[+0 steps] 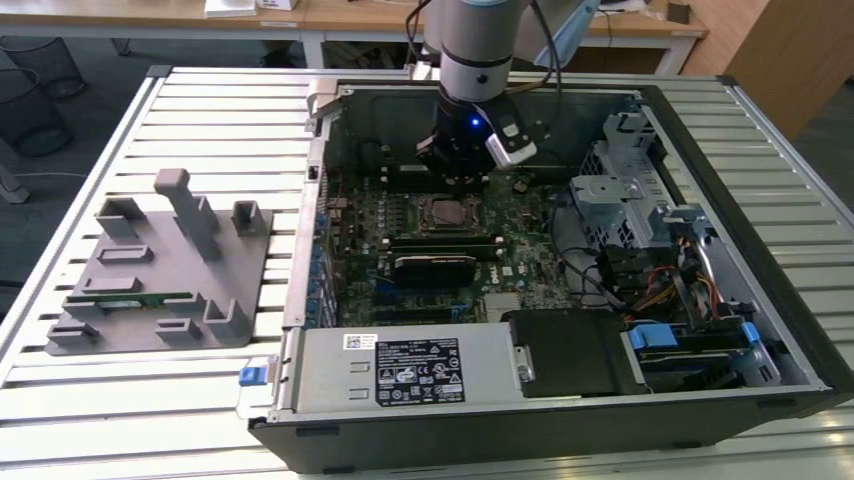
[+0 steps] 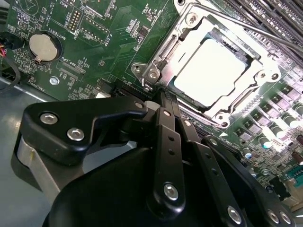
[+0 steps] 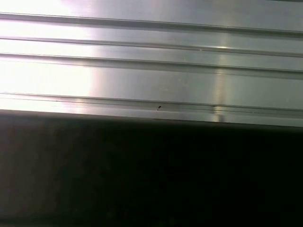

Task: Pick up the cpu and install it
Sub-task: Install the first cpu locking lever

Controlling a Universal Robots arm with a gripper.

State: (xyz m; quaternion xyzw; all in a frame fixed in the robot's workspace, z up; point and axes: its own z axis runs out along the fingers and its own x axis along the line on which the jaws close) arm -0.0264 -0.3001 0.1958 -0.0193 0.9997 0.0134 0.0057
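The cpu, a small square chip with a bright silvery top, lies flat inside the open metal-framed socket on the green motherboard. In the exterior view the cpu shows in the socket near the middle of the open computer case. My gripper hangs just beside one corner of the socket frame, its black fingers drawn together with nothing between them. In the exterior view the gripper hovers low over the board, just behind the socket.
A grey plastic fixture with a green memory stick lies on the slatted table at the exterior view's left. Case walls, a power supply and a drive cage ring the board. A coin battery sits nearby.
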